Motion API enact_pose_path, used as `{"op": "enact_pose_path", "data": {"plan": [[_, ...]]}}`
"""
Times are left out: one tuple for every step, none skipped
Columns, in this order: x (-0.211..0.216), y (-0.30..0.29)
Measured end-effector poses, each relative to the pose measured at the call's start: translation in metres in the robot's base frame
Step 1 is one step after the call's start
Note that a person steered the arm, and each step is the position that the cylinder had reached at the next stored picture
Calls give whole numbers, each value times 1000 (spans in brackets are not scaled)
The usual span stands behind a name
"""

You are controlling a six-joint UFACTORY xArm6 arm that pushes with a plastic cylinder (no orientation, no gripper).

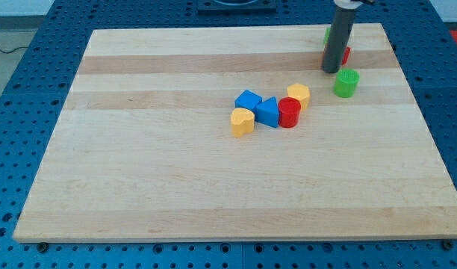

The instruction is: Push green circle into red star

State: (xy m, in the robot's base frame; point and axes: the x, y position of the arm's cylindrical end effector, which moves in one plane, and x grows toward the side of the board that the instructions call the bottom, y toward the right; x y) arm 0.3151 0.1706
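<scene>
The green circle (346, 83) is a short, bright green cylinder with a round flat top, standing upright near the board's (139, 187) top right part. My tip (330, 70) rests just to its upper left, close but apparently not touching; the arm carries no pincer, only the rod. The red star (345, 54) peeks out behind the rod, mostly hidden, just above the circle.

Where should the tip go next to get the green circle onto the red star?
Probably circle my tip round to the lower right of the green circle, then push up-left. The red star sits just above it, mostly hidden behind the rod.
</scene>
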Motion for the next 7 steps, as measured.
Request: {"op": "enact_pose_path", "data": {"plan": [[-1,-1],[14,-25],[16,-64],[39,-77],[76,-70],[108,-31],[117,3]]}}
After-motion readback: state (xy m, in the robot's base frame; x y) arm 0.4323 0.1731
